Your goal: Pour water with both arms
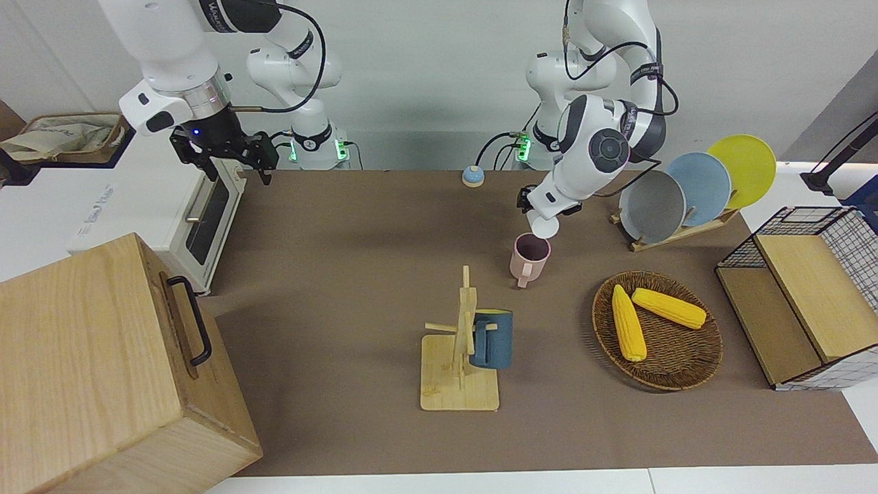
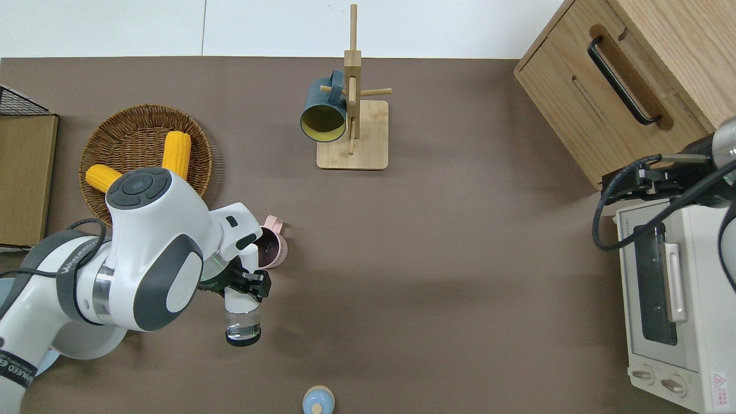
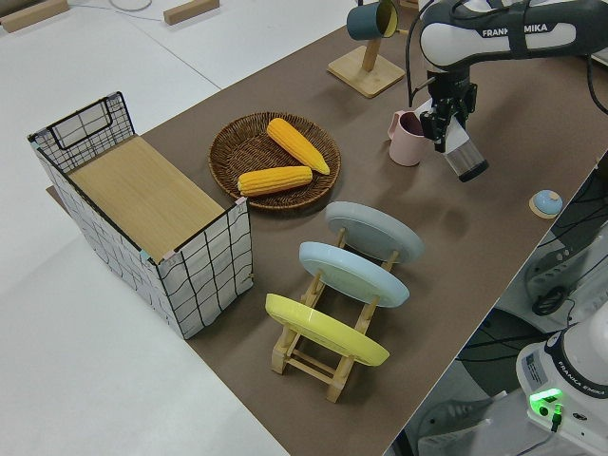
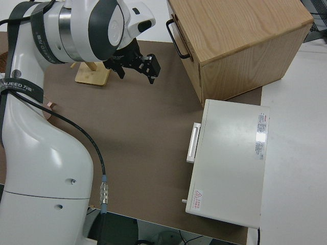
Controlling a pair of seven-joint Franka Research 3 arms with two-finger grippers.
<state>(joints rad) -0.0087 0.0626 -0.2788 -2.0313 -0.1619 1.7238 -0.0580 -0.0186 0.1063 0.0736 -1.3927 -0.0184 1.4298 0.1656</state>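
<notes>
Tipping a clear bottle [image 1: 546, 226] over the pink mug [image 1: 529, 259] in the front view, my left tool [image 1: 538, 206] pinches it; pouring has not started yet. Overhead, the bottle's mouth meets the mug's rim. My right tool [image 4: 138, 64] is parked, fingers spread.

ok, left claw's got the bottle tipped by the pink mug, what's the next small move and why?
Probably tilt the bottle a bit further. The left claw holds it nearly level with its mouth at the pink mug rim, and water still sits at its base end.
</notes>
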